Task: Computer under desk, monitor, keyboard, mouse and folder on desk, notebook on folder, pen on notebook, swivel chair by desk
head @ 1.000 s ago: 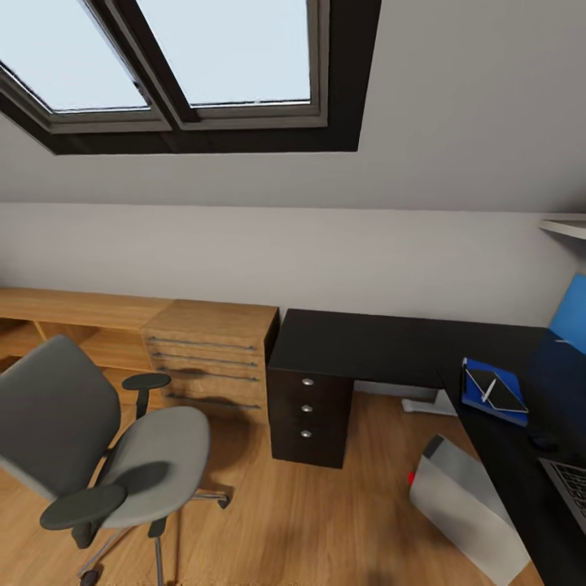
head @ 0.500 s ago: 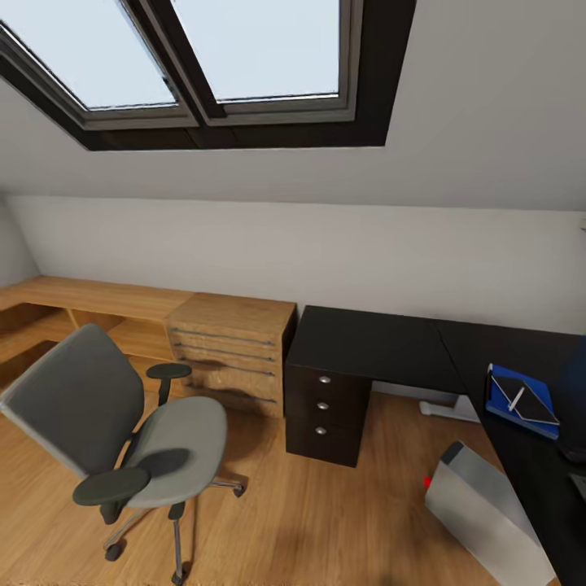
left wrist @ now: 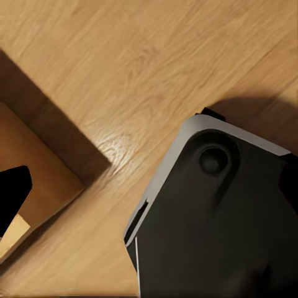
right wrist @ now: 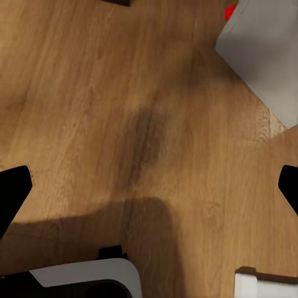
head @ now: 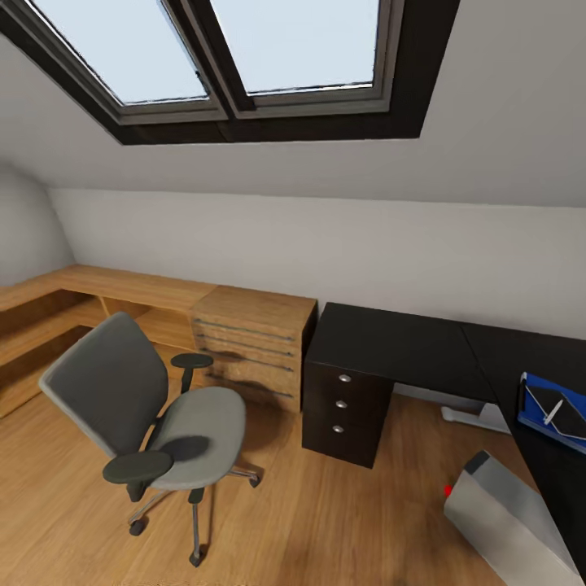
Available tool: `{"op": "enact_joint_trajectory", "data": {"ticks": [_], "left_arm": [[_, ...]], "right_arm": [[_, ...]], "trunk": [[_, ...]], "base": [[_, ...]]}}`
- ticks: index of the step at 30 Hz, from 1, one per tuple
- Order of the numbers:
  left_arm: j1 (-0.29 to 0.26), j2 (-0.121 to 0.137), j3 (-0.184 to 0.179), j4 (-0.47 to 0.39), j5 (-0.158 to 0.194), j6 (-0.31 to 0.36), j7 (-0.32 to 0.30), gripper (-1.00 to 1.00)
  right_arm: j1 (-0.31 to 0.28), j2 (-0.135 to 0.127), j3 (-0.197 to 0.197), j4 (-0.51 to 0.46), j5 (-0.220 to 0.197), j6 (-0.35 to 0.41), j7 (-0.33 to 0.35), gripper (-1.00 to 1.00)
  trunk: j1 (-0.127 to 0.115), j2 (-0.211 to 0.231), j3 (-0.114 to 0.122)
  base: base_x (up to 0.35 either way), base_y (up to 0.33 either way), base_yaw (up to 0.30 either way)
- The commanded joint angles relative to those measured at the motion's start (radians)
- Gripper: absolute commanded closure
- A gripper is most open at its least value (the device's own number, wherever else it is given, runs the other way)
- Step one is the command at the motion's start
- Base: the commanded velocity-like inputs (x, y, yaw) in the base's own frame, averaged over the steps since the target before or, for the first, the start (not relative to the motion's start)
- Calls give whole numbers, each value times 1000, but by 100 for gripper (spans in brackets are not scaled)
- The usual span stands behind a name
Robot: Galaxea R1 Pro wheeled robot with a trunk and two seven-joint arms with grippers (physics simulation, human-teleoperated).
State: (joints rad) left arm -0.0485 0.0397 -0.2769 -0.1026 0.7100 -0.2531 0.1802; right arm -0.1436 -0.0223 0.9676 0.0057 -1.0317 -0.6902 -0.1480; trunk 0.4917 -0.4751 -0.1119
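From the right wrist camera, most of what you see is the wooden floor (right wrist: 112, 105), warm brown planks with a soft dark shadow smeared across the middle. The light grey computer (right wrist: 264, 49) juts in at one corner, its small red light (right wrist: 230, 11) glowing at the edge. Two black fingertips (right wrist: 12, 192) of the right gripper (right wrist: 149, 189) poke in from opposite sides, set wide apart, with grey-and-dark robot body parts (right wrist: 87, 279) along the near edge.

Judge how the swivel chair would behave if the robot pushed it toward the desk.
The swivel chair stands on a caster base on smooth wooden floor, so it would probably roll easily. A push at an armrest or backrest might spin the seat rather than move it straight. A high push could perhaps tip it slightly.
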Motion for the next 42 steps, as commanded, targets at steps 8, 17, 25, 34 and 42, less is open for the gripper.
{"op": "enact_joint_trajectory", "data": {"ticks": [8, 17, 25, 34, 42], "left_arm": [[-1, 0, -8, 0, 5, -2, 5, -100], [-1, 0, -8, 0, 5, -2, 5, -100], [-1, 0, -8, 0, 5, -2, 5, -100], [-1, 0, -8, 0, 5, -2, 5, -100], [-1, 0, -8, 0, 5, -2, 5, -100]], "right_arm": [[-1, 3, 12, -2, 3, -2, -8, -100], [-1, 4, 15, -1, 5, -3, -8, -100], [-1, -1, 12, -1, 2, -3, -8, -100], [-1, -2, 11, -1, 2, -5, -8, -100], [-1, -2, 8, 1, 1, -61, -10, -100]], "trunk": [[0, -2, -12], [0, -2, -23], [0, -2, -33], [0, -2, -44], [0, -2, -53]], "base": [[0, 0, 190], [0, 0, 187], [0, 0, 186], [0, 0, 186], [0, 0, 186]]}}
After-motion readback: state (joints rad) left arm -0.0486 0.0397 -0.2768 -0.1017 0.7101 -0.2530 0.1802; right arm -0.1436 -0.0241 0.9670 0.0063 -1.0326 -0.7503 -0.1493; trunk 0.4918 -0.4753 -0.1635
